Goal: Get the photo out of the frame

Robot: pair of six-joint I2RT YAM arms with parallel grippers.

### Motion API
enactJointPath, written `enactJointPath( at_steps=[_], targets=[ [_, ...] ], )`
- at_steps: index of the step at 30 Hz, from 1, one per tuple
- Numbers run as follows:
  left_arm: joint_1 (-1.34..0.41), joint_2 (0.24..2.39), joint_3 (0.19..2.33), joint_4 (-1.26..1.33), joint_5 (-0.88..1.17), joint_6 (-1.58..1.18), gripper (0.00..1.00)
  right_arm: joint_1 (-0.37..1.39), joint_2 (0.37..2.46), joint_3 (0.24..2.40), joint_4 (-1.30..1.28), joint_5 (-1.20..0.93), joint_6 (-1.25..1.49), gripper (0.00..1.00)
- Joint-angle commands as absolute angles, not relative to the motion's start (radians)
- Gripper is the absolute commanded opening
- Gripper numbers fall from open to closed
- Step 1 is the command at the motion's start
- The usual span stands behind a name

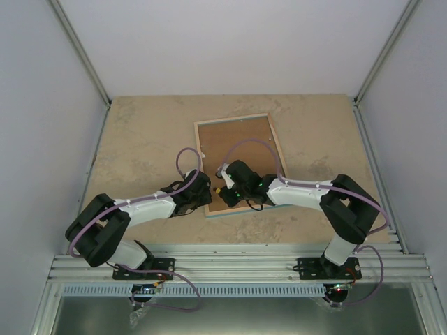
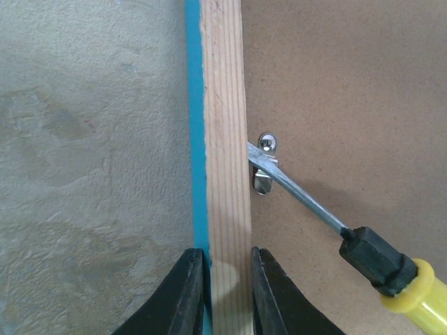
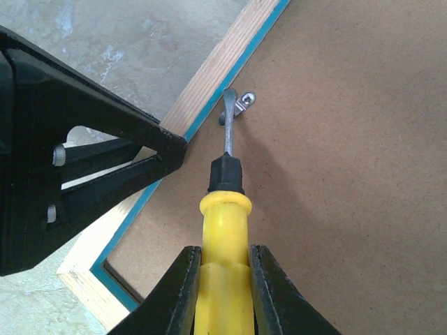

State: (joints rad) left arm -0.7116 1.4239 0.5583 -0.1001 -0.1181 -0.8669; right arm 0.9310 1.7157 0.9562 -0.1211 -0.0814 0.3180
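Left gripper [image 2: 228, 257] pinches frame [image 2: 222, 84], right gripper [image 3: 225, 257] holds screwdriver [image 3: 223, 213] low

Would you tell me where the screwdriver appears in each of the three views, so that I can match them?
Top external: the screwdriver is a small yellow speck just below centre, by the left edge of the frame.
Left wrist: screwdriver at lower right, slanting up to centre.
Right wrist: screwdriver at bottom centre, held in the right gripper, pointing up.
Shared landmark: the metal clip at its tip; clip in both wrist views.
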Motion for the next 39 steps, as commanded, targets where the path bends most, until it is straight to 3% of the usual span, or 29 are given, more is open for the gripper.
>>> enactJointPath(
  at_steps=[1, 14, 23, 29, 33, 39],
  targets=[
    [-0.721, 1.429, 0.557, -0.133, -0.054, -0.832, 0.0, 0.942, 1.705, 0.981, -0.267, -0.056, 0.254, 0.0],
    [-0.721, 1.413, 0.549, -0.141, -0.059, -0.823, 0.0, 0.94, 1.658, 0.983, -0.32, 0.117, 0.254, 0.0],
    [-0.721, 1.409, 0.56, -0.137, -0.047, -0.817, 0.01, 0.938, 1.549, 0.918, -0.192, 0.002, 0.228, 0.0],
    [-0.71, 1.374, 0.561, -0.146, -0.059, -0.822, 0.21, 0.934, 1.548, 0.874, -0.12, -0.032, 0.241, 0.01],
    [-0.67, 1.346, 0.572, -0.146, -0.051, -0.81, 0.37, 0.929, 1.491, 0.797, -0.014, 0.044, 0.264, 0.0],
    [-0.584, 1.345, 0.626, -0.153, -0.034, -0.765, 0.53, 0.886, 1.38, 0.644, 0.154, 0.111, 0.31, 0.0]
  ],
)
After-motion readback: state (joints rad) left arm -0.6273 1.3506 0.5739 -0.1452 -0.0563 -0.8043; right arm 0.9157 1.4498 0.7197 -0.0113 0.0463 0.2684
